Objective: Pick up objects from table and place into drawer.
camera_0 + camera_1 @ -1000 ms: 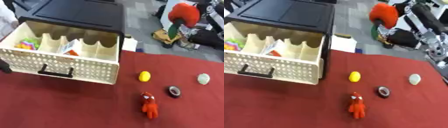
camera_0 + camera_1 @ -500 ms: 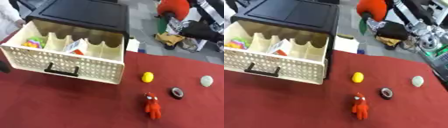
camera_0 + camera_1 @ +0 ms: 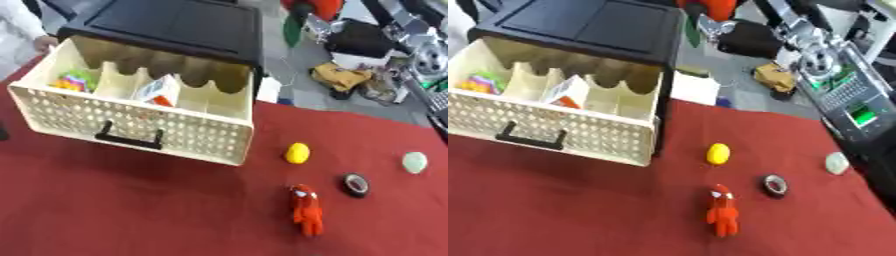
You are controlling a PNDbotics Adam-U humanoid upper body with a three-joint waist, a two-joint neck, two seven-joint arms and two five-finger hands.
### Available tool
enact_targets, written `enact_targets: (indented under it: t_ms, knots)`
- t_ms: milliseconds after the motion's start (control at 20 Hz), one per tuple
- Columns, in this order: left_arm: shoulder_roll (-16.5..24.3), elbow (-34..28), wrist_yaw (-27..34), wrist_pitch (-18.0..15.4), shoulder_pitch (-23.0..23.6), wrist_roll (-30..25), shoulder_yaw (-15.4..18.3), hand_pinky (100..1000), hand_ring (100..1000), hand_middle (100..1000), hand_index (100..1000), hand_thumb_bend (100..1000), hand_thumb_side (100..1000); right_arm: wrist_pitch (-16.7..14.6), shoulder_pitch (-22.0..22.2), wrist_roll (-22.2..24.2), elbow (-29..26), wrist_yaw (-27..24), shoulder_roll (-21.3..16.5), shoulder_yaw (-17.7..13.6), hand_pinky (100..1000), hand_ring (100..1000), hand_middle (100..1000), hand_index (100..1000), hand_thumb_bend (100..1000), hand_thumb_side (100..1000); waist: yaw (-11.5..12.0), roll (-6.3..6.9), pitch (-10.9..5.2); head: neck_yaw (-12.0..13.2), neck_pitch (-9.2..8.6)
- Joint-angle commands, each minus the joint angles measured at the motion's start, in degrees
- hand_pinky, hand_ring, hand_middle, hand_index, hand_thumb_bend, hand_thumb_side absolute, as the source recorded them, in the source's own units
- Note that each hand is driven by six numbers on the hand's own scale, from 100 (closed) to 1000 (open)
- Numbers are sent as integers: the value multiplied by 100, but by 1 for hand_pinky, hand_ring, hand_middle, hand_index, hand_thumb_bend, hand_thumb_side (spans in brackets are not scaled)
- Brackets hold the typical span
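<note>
We see the right hand, but not clearly, so the state of both hands is unknown; the drawer (image 3: 131, 132) stands open, and a yellow object (image 3: 297, 153) lies nearest on the red worktop (image 3: 131, 215), probably best grasped first from above.

the open drawer (image 3: 131, 131) was seen upper left; four small objects were spread lower right on the table (image 3: 105, 215).

Red table (image 3: 131, 210) (cloth-covered): yellow object (image 3: 297, 153), black ring (image 3: 355, 185), red figure (image 3: 306, 216), pale ball (image 3: 414, 162).
</note>
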Motion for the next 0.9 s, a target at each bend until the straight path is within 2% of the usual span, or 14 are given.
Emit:
enact_targets:
  t_ms: [50,350,400,450,900]
  knots:
    - [4,-74,44,-9,-86,-32,-10,394,448,459,850,156,1000,43,-225,-120,114,66,22,-89,684,638,338,641,271,601,25,48,-150,-80,-11]
    - [-19,-74,70,0,-111,-65,-30,395,448,459,850,157,1000,-21,-376,-167,313,448,208,50,681,638,340,641,257,616,99,25,-155,-165,-1]
    - [-22,-74,74,2,-114,-67,-30,395,448,459,850,157,1000,-36,-387,-160,348,508,235,71,680,638,338,641,341,533,111,21,-155,-171,-2]
    - [-26,-74,77,4,-118,-70,-30,394,448,459,850,157,1000,-52,-394,-149,384,568,262,93,680,639,340,641,256,619,123,17,-154,-178,-3]
    - [-67,-74,102,30,-138,-97,-45,394,448,459,850,157,1000,-110,-520,-70,742,1026,597,240,674,637,339,639,248,608,183,-2,-142,-268,-63]
